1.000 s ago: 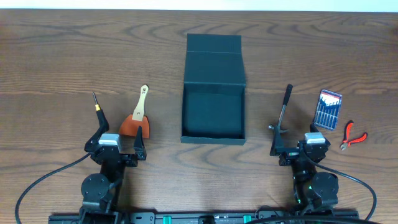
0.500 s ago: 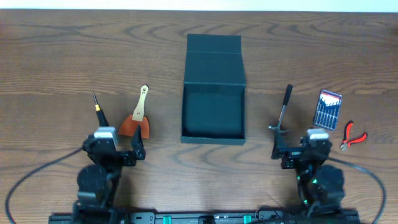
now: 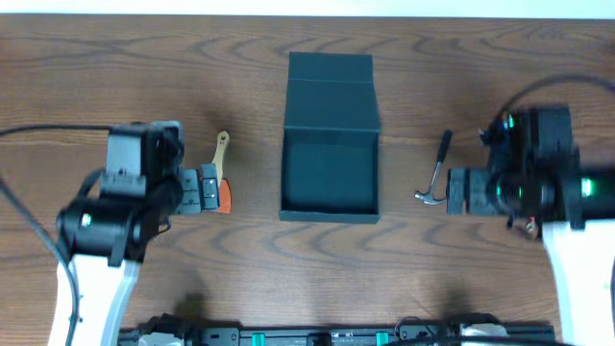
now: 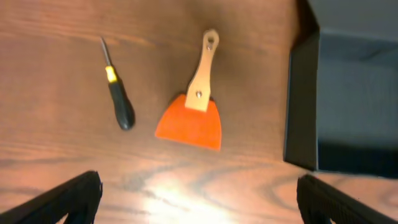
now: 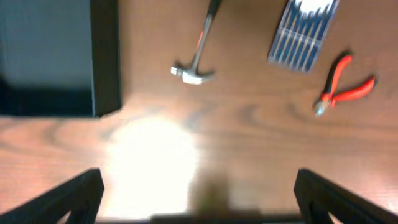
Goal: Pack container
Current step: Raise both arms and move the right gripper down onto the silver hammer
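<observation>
The dark teal container (image 3: pixel 330 178) sits mid-table with its flap lid (image 3: pixel 330 82) folded back and its inside bare. My left gripper (image 3: pixel 204 190) hovers open above the orange scraper (image 3: pixel 222 154), holding nothing. In the left wrist view the scraper (image 4: pixel 196 106) and a black screwdriver (image 4: pixel 118 102) lie ahead of the open left gripper (image 4: pixel 202 202), with the container wall (image 4: pixel 301 106) at the right. My right gripper (image 3: pixel 459 192) hovers open beside the hammer (image 3: pixel 437 173). The right wrist view shows the hammer (image 5: pixel 199 56) ahead of the open right gripper (image 5: pixel 199 199).
A clear case of small screwdrivers (image 5: pixel 303 34) and red-handled pliers (image 5: pixel 342 84) lie right of the hammer; the right arm hides most of them from overhead. The container's corner (image 5: pixel 106 62) stands at the left of the right wrist view. Bright glare lies on the wood under both wrists.
Both arms have lifted from the table's front edge and swung forward over the tools, the left above the scraper, the right next to the hammer. Both grippers stayed open; no object moved.
</observation>
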{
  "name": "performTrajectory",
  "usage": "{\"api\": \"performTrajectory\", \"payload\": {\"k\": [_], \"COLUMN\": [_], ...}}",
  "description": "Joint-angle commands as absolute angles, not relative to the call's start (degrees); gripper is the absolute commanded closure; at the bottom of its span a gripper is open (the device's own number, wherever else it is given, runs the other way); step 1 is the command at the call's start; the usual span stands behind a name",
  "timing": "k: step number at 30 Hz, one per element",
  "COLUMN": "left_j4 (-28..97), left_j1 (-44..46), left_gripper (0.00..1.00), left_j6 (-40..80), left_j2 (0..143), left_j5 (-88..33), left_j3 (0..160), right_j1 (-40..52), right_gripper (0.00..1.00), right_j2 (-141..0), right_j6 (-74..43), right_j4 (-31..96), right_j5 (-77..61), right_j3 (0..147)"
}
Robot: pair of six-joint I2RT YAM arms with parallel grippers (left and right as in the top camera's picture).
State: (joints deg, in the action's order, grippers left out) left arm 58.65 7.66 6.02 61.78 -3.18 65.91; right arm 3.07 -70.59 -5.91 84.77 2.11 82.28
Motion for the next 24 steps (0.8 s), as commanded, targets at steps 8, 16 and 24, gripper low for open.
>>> {"api": "performTrajectory", "payload": {"k": [8, 16, 24], "left_j4": [60.84, 60.84, 60.82], "left_j1": [7.73, 7.73, 7.75], "left_gripper": [0.02, 0.02, 0.02], "left_j6": [5.8, 4.38, 4.38], "left_j2": [67.44, 67.44, 67.44], "left_j5": [-7.03, -6.44, -6.46], "left_j3": [67.48, 67.48, 67.48], "right_j1": [2.61, 1.98, 0.03], "right_gripper": [0.01, 0.01, 0.01], "right_j2": [-82.91, -86.0, -87.83], "right_j6": [-15.44, -13.54, 1.83], "right_j4": [73.69, 62.26, 61.06], "right_j5": [4.49, 4.54, 4.47], "right_j3": [83.07, 70.39, 66.24]}}
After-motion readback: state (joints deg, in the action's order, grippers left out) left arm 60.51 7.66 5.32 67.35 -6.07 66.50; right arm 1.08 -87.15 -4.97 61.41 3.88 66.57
